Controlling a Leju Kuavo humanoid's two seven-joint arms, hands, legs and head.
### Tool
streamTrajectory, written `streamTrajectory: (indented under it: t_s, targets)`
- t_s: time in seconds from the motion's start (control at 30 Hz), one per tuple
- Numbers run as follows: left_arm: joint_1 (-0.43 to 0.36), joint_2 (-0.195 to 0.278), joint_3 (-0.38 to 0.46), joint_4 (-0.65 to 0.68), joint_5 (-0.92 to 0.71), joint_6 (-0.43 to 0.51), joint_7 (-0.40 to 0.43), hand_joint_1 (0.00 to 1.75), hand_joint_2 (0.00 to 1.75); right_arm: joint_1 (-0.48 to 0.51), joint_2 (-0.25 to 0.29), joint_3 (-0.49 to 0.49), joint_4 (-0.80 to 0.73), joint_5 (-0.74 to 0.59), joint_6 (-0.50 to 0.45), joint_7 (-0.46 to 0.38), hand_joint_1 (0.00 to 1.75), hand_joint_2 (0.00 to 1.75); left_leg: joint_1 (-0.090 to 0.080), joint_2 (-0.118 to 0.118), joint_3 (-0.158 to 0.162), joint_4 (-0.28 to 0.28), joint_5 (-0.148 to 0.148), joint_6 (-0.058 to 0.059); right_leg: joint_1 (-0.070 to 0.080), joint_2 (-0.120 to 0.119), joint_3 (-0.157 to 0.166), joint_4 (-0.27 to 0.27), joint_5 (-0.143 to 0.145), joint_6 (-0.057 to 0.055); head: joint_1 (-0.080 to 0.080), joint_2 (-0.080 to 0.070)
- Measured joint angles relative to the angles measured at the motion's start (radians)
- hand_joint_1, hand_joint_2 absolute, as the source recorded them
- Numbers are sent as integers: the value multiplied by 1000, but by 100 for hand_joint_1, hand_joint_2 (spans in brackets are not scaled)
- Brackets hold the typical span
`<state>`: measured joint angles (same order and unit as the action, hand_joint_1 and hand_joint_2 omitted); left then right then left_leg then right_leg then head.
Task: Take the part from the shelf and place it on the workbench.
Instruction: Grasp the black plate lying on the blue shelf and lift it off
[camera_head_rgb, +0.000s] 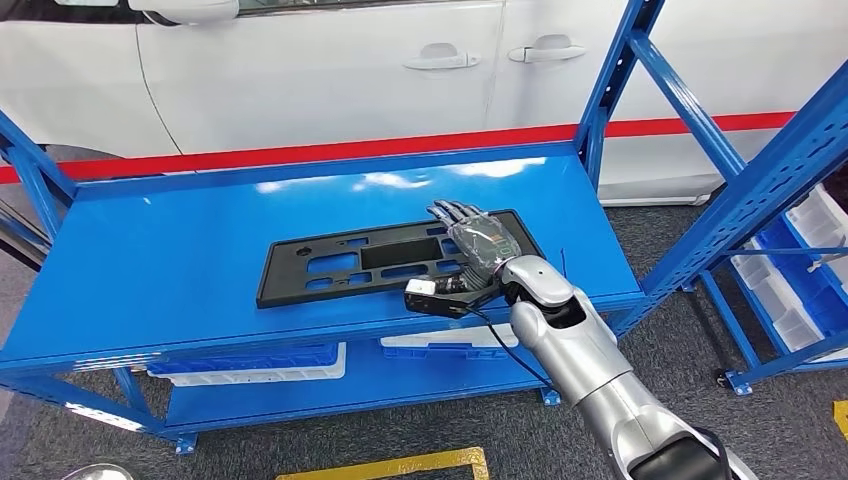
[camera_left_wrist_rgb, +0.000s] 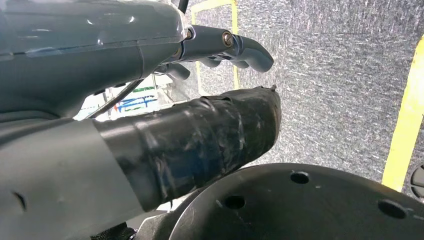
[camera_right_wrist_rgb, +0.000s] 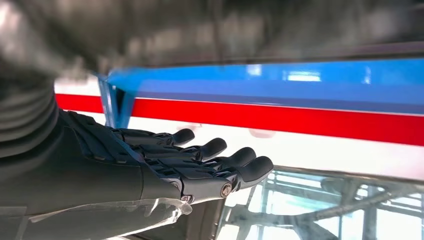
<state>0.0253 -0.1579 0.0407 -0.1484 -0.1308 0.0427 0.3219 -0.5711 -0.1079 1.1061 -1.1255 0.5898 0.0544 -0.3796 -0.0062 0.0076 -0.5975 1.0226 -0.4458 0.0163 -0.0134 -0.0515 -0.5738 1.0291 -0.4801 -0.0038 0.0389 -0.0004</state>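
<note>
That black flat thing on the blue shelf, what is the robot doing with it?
The robot's right hand is stretched out flat over the right end of the black part, which lies on the top of the blue shelf. The fingers look spread and do not seem to grip it yet. The left hand hangs down over the grey floor, holding nothing. A white car stands behind the shelf.

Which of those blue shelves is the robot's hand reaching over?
The top shelf of the nearer rack: the right hand lies over the black part on it. The lower shelf holds white bins.
</note>
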Motion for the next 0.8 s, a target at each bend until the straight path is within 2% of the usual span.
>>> streamTrajectory:
  t_s: [0.2, 0.27, 0.33, 0.4, 0.5, 0.57, 0.7, 0.8]
  targets:
    - [0, -2, 2, 0, 9, 10, -1, 0, 0, -2, 8, 0, 23, 48, 0, 56, 0, 175, 0, 0, 0, 0, 0, 0, 1, 0, 0, 0, 0, 0, 0, 0]
    - [0, -4, 8, 0, 26, 21, -8, 0, 0, -9, 29, 1, 39, 72, 10, 66, 0, 175, 0, 1, 0, 0, 0, 0, 1, 2, 0, 1, 0, 0, 0, 0]
    - [0, -7, 23, 0, 49, 32, -30, 0, 0, -26, 82, 8, 70, 85, 33, 84, 0, 175, 1, 6, 0, -1, 0, 0, 2, 6, -1, 2, 0, 0, 0, 0]
    - [-1, -12, 36, 0, 62, 15, -57, 0, 0, -49, 162, 17, 120, 84, 27, 122, 0, 175, 1, 10, 1, -1, 0, 0, 2, 11, -3, 3, 0, 0, 0, 0]
    - [-2, -22, 42, 0, 59, -27, -102, 0, 0, -84, 279, 20, 199, 79, -84, 193, 0, 175, 1, 9, 0, -1, 1, -1, 1, 9, -4, 3, 0, 0, 0, 0]
    - [0, -26, 46, 0, 57, -31, -119, 0, 0, -110, 322, 19, 232, 86, -136, 227, 0, 175, 2, 7, 0, -1, 1, -1, 2, 7, -4, 3, 0, -1, 0, 0]
    - [3, -37, 50, 0, 56, -20, -121, 0, 0, -134, 351, 4, 289, 100, -161, 245, 0, 175, 2, 6, 0, -1, 1, -1, 2, 6, -3, 3, -1, -1, 0, 0]
    - [3, -47, 50, 0, 37, 0, -105, 0, 0, -130, 334, -16, 309, 117, -185, 254, 0, 175, 2, 6, 0, 0, 1, -1, 0, 7, -4, 3, 0, 0, 0, 0]
